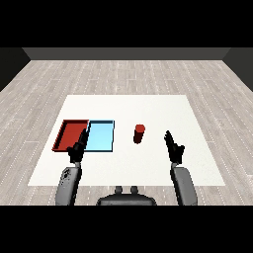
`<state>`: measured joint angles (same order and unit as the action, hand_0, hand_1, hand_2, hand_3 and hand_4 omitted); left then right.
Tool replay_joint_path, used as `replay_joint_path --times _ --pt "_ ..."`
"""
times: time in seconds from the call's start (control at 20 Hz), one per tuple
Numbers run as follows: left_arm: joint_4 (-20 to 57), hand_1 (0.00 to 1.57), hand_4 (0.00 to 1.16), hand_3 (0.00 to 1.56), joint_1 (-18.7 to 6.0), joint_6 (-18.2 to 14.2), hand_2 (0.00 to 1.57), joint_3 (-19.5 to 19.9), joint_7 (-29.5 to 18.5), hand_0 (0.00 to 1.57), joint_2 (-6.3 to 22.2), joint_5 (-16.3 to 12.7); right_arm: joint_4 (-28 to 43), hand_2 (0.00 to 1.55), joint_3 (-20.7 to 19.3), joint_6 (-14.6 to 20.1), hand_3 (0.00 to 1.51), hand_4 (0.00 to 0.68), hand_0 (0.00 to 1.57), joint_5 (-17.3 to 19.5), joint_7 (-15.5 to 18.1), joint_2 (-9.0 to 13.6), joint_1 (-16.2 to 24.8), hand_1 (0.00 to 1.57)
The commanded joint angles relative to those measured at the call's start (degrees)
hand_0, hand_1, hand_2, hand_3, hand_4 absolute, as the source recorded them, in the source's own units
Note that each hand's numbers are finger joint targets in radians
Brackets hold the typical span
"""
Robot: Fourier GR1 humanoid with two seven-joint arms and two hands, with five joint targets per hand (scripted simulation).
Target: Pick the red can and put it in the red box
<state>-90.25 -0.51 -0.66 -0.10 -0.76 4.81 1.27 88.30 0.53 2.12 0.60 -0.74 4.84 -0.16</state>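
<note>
The red can (pixel 139 133) stands upright on the table (pixel 148 106), right of the blue tray (pixel 101 137); the red tray (pixel 69 134) lies far left. My right hand (pixel 174 147), fingers straight, is near the can; my left hand (pixel 77 148) is open too.

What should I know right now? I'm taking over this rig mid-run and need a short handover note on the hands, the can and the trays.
Left robot hand: open, holding nothing, hovering at the near edge of the trays.
Right robot hand: open, holding nothing, to the right of the red can and apart from it.
Red can: upright on the white table, right of the light blue tray.
Red tray: leftmost, beside the blue one, no can in it.
Done: nothing yet; the can is not grasped.
Left: grasp the can, probably with the right hand since it is nearer, carry it over the blue tray and set it in the red tray.
</note>
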Motion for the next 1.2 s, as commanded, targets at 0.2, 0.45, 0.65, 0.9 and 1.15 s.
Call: replay_joint_path --times 0.2,0.45,0.65,0.9,1.15 --pt "0.07 0.0 0.0 0.0 0.9 -0.31 0.0 1.55 0.63 0.0 -0.1 0.58 -8.44 0.0 -2.56 0.22 0.0 0.0 0.0 1.32 0.73 -0.05 -9.59 0.0" --pt "-4.38 0.0 0.0 0.0 0.76 1.67 0.0 2.88 -16.29 0.0 -1.87 -3.33 -5.77 0.0 -2.22 -4.2 0.0 0.0 0.0 -4.33 14.3 -3.53 -9.44 0.0" --pt "4.49 0.0 0.0 0.0 -1.83 2.09 0.0 4.3 -23.87 0.0 -2.49 -3.02 -7.37 0.0 -5.19 -7.95 0.0 0.0 0.0 -6.87 13.53 0.32 -11.89 0.0" --pt "0.21 0.0 0.0 0.0 -1.95 2.6 0.0 6.24 -18.58 0.0 -0.41 -5.1 -10.22 0.0 -5.62 -5.89 0.0 0.0 0.0 -6.75 13.27 -0.9 -15.67 0.0" --pt "-3.31 0.0 0.0 0.0 2.4 1.52 0.0 2.54 -19.45 0.0 -3.24 -3.16 -12.5 0.0 -4.12 -7.02 0.0 0.0 0.0 -5.24 20.35 -1.74 -11.16 0.0"
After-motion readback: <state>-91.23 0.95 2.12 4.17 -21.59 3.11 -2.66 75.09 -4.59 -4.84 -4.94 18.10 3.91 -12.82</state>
